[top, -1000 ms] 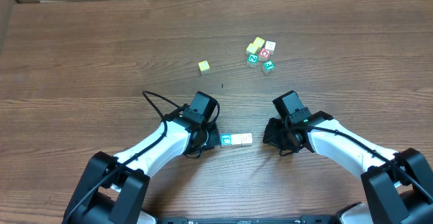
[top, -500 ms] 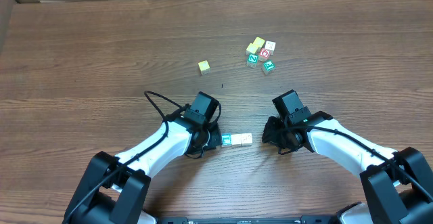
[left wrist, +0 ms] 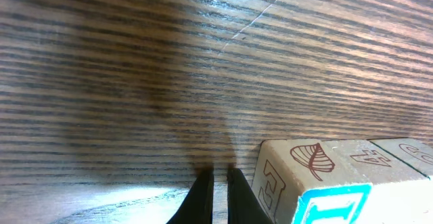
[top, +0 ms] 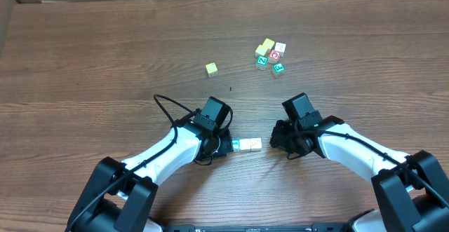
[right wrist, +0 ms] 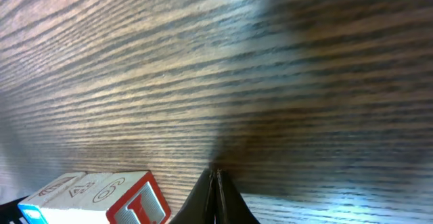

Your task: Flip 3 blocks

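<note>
1. A wooden table [top: 105,50] is seen from above. Two white-and-black arms reach in from its near edge.
2. Three blocks [top: 246,145] lie side by side in a short row near the middle of the table, between the two grippers.
3. The teal block [top: 236,145] is at the left end of the row, with a teal-framed face on top. The end block [top: 256,144] closes the row on the right and has a pale top.
4. In the left wrist view, the teal block [left wrist: 304,166] shows a brown leaf on one face and a letter E on another.
5. The left gripper [top: 223,146] has its jaws almost together, with only a thin slit between them, and grips nothing. Its tips [left wrist: 218,183] sit low at the table, just beside the teal block. I cannot tell whether they touch the wood.
6. The right gripper [top: 278,141] has its jaws pressed tight together and grips nothing. Its tips [right wrist: 215,183] point down at the table, near the end block but apart from it.
7. In the right wrist view, the end block [right wrist: 135,204] shows a red letter on its side.
8. Farther back sits a lone yellow cube [top: 211,69]. To its right is a cluster of cubes [top: 271,55] with yellow, white, red and green tops, well apart from the row.
</note>
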Robot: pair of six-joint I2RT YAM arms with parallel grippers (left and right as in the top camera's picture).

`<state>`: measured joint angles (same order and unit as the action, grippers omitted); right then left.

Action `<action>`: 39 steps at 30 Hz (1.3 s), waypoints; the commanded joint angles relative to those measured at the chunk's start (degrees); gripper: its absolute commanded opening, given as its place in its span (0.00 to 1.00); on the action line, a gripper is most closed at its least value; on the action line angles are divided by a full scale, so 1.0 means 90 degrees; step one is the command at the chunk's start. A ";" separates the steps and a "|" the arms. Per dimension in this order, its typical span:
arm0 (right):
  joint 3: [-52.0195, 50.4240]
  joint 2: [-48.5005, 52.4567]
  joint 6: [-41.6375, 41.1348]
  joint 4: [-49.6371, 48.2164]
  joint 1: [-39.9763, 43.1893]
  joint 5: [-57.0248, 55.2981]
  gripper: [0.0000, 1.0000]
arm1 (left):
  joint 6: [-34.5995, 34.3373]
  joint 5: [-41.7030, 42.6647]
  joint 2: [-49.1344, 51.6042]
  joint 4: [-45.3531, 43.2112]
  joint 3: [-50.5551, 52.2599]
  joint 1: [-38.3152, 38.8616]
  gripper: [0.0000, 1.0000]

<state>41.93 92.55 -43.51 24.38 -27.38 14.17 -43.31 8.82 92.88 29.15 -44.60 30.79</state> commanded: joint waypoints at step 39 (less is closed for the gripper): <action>-0.0095 0.0109 0.0000 -0.0461 -0.0709 -0.0117 0.05 | 0.0100 0.0121 0.0277 -0.0012 0.0243 0.0083 0.04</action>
<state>41.76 93.19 -43.48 20.56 -33.47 13.08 -43.31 10.15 92.97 29.02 -44.53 30.79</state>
